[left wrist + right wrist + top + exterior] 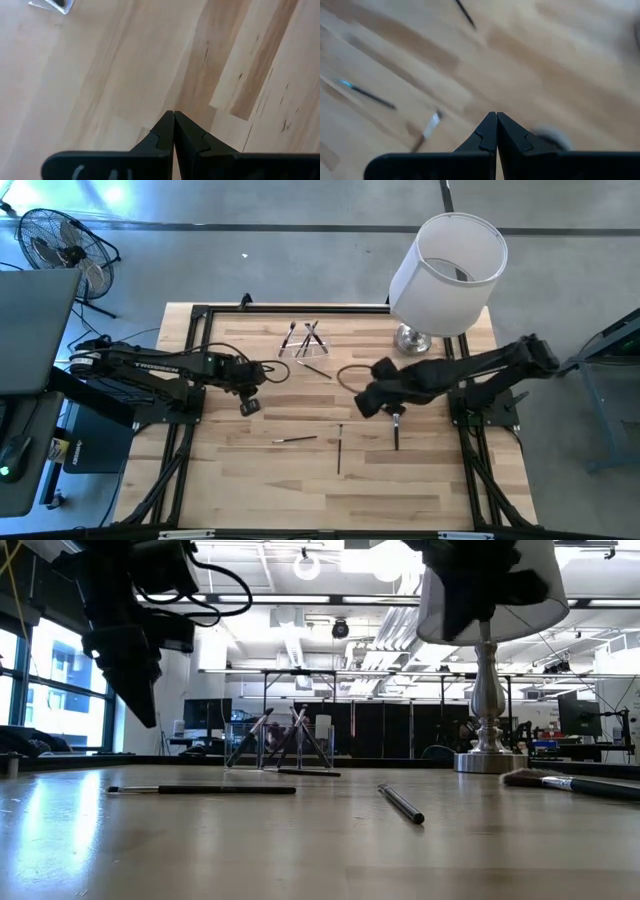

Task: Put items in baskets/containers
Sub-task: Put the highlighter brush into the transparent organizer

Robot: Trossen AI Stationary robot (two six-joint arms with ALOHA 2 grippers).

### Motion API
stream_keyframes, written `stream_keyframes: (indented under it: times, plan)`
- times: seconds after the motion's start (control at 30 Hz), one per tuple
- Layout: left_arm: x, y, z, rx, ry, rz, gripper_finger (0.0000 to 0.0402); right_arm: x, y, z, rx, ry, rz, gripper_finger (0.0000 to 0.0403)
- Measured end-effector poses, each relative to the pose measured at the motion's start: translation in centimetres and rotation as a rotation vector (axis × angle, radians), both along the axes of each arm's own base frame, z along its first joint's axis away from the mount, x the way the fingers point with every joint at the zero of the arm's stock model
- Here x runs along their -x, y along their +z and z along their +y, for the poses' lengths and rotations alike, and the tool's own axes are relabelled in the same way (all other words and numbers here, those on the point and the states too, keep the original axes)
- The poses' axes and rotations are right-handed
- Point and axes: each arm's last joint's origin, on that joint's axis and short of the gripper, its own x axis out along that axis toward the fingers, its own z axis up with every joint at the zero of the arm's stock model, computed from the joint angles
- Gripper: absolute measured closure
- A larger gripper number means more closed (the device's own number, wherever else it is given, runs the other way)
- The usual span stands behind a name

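Observation:
The clear holder point(305, 342) stands near the table's far edge with several brushes leaning in it; it also shows in the low view point(280, 745). One brush point(315, 370) lies beside the holder. Three more lie mid-table: a thin one point(295, 440), a dark one point(339, 450) and a fluffy-headed one point(397, 432). My left gripper point(248, 407) hangs shut above bare wood left of them point(174, 117). My right gripper point(366, 406) hangs shut above the table near the fluffy brush point(496, 117); its wrist view shows a silver-ferruled brush point(426, 131) below.
A big white lampshade point(447, 275) on a silver base point(412, 338) stands at the far right corner. A dark cable loop point(350, 375) lies near the right arm. Bare wood spreads along the near edge point(330, 500). A fan point(60, 245) stands off the table.

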Motion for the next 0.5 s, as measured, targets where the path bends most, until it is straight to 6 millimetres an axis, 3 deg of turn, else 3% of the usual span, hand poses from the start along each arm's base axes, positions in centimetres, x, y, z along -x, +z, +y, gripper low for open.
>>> stream_keyframes:
  times: [0.27, 0.5]
  plan:
    - [0.0, 0.0, -0.2, 0.035, -0.075, 0.004, 0.0401, -0.9, -3.6, 3.1, -0.205, -0.245, 0.246, 0.0399]
    - [0.0, 0.0, -0.2, 0.026, -0.098, 0.012, 0.0401, 0.6, -7.9, 4.4, -0.328, -0.381, 0.366, 0.0363]
